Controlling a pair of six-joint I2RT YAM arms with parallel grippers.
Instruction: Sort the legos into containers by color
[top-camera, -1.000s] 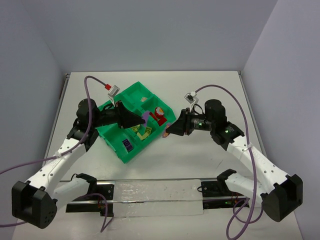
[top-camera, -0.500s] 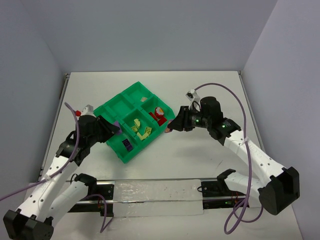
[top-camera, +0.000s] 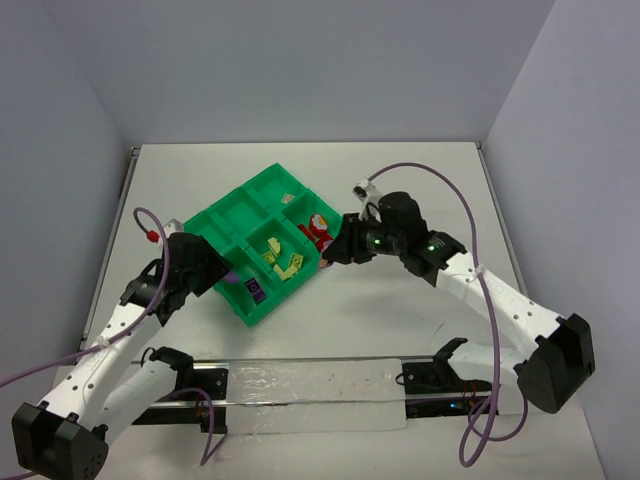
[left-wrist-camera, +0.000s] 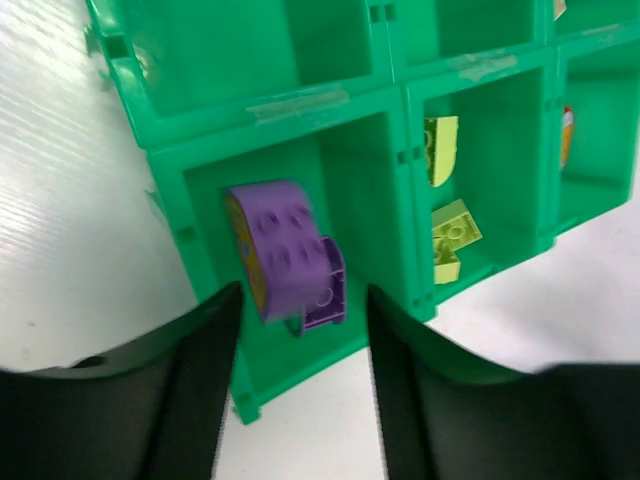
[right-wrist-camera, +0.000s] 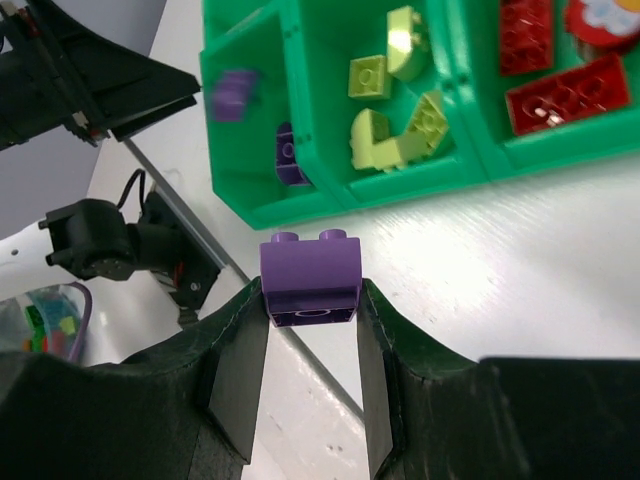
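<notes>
Left gripper (top-camera: 228, 272): drawn back off bright green plastic compartment tray (left-wrist-camera: 200, 150), jaws open; rounded purple plastic brick (left-wrist-camera: 285, 250) dropped into corner compartment. Right gripper (top-camera: 338, 255): advanced trayward, clamping small purple square brick (right-wrist-camera: 310, 285), likely next.

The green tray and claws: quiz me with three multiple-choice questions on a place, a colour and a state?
1. Where do the yellow-green bricks lie?
A. in a tray compartment
B. on the bare table
C. atop a cable

2. What colour is the brick in the right claw?
A. red
B. purple
C. white

3. How is the left claw?
A. open
B. shut on a red brick
C. shut on a cable

Answers:
1 A, green walls surround them.
2 B, the right wrist view shows it purple.
3 A, its fingers stand apart, gripping nothing.
</notes>
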